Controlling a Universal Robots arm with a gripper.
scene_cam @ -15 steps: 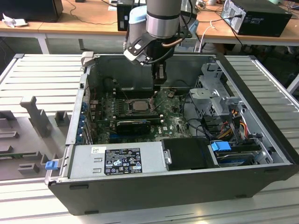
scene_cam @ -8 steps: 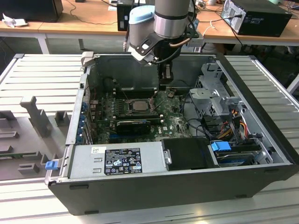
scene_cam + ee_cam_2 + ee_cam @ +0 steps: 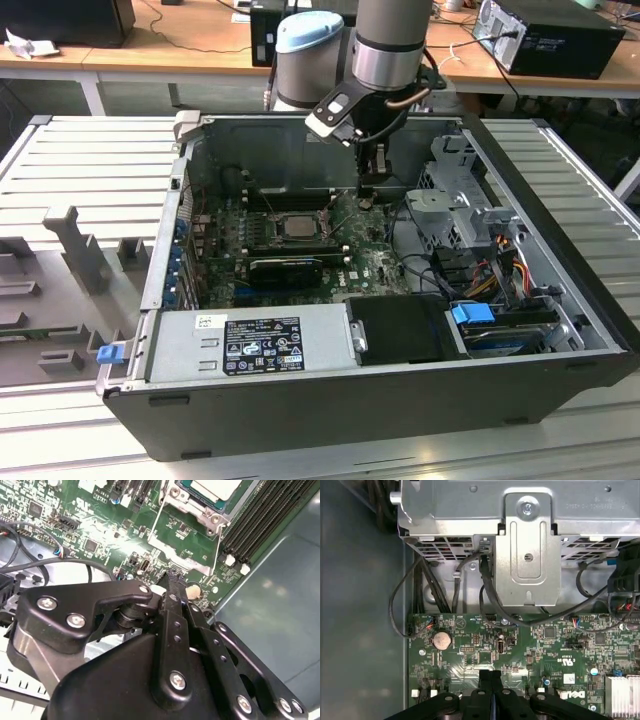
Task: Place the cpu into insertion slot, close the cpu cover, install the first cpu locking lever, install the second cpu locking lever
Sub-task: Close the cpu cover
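Note:
The cpu (image 3: 297,226), a pale silvery square, lies in the insertion slot (image 3: 322,234) on the green board; in the second wrist view the cpu (image 3: 215,486) sits at the picture's edge. The cpu cover (image 3: 206,514), a silver frame, lies around the chip. A thin lever rod (image 3: 154,524) runs along the socket's side. My gripper (image 3: 367,196) hangs to the exterior view's right of the socket, fingers pointing down close above the board. In both wrist views the black fingers (image 3: 485,677) are pressed together with nothing between them, near a coin battery (image 3: 441,640).
A metal drive cage (image 3: 455,195) with black cables (image 3: 420,595) stands past the gripper. The power supply (image 3: 255,340) fills the case's front. Memory slots (image 3: 255,525) flank the socket. A black card (image 3: 285,268) lies in front of it. The case walls (image 3: 300,150) close in the space.

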